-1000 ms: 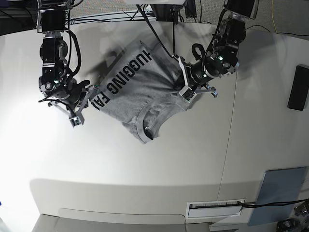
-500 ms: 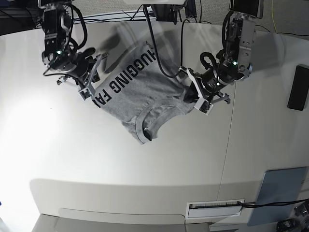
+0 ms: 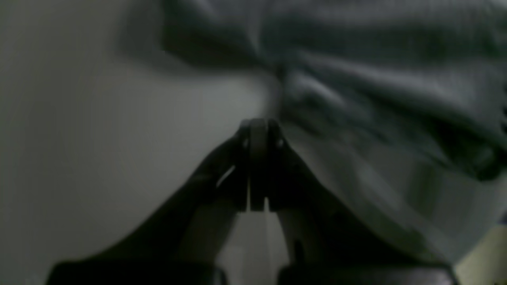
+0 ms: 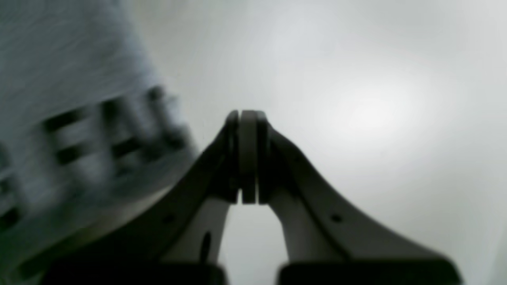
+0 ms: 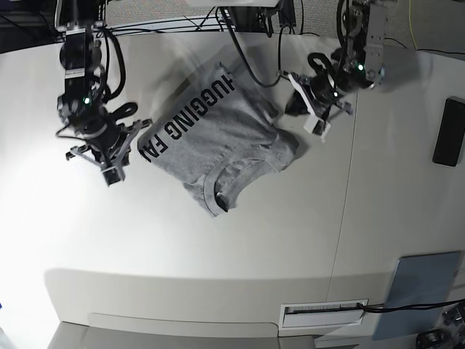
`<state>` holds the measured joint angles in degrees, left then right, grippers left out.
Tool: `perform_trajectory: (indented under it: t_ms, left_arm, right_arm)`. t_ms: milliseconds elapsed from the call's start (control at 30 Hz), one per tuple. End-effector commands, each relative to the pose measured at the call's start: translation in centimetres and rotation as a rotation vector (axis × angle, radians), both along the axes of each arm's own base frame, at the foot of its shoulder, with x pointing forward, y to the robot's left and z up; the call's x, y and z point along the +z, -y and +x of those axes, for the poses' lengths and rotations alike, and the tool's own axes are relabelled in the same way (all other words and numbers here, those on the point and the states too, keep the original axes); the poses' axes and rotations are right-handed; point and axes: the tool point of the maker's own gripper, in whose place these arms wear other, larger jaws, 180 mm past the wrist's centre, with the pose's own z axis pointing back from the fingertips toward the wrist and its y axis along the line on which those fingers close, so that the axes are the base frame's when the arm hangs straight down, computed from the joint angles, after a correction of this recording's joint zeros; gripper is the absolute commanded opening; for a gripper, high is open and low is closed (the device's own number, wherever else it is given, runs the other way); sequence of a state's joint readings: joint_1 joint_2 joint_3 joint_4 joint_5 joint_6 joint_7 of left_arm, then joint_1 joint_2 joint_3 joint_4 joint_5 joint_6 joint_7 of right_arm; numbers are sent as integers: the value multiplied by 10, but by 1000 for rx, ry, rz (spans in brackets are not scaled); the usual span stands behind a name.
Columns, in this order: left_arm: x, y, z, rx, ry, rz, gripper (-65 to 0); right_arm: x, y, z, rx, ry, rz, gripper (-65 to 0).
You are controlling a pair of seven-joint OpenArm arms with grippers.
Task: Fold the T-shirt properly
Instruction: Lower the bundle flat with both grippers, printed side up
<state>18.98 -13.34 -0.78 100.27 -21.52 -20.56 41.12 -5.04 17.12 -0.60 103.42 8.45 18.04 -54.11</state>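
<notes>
The grey T-shirt (image 5: 218, 145) lies rumpled and partly folded at the back middle of the table, black lettering up and its neck opening toward the front. My left gripper (image 5: 312, 110) hovers just off the shirt's right edge, shut and empty. In the left wrist view the left gripper (image 3: 257, 126) has its jaws pressed together, with creased shirt cloth (image 3: 376, 79) beyond and to the right. My right gripper (image 5: 110, 169) stands left of the shirt, also shut and empty. In the right wrist view the right gripper (image 4: 247, 118) is over bare table, the lettered shirt (image 4: 79, 130) to its left.
The white table (image 5: 218, 247) has a seam (image 5: 347, 189) running front to back at the right. A black flat object (image 5: 448, 132) lies at the right edge, a grey-blue pad (image 5: 420, 289) at the front right, and a white labelled slot (image 5: 323, 313) at the front edge.
My left gripper has come off the shirt's right edge and gone back and to the right. My right gripper swung toward the back, then returned to the shirt's left side. The shirt's right edge now lies flatter.
</notes>
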Motion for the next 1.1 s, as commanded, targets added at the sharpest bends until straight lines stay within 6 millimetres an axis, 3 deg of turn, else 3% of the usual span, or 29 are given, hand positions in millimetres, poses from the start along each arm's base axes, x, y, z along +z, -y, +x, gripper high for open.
perform_trajectory:
  t_ms: [0,133,333,533,733,867,1067]
  left_arm:
    - [9,4,3,4,33,-30,-650]
    - [5,11,1,25,27,-62,-650]
    - [-1,24,17,58,38,-100,-650]
    - [-13,21,42,69,25,-89,-650]
    - [-32,11,68,95,36,-59,-650]
    - [-33,6,85,91,61,-25,-650]
    - [-22,-1,96,73,96,14,-650]
  right_arm:
    - [9,7,14,-12,37,-3,-650]
    - [-8,11,27,-34,-18,27,-650]
    - [-29,-26,16,73,-102,48,-650]
    - [-46,-53,-6,120,-171,27,-650]
    - [-47,-69,-40,155,-177,28,-650]
    - [-48,-75,-63,174,-189,33,-650]
    - [-36,-58,-66,93,-128,-55,-650]
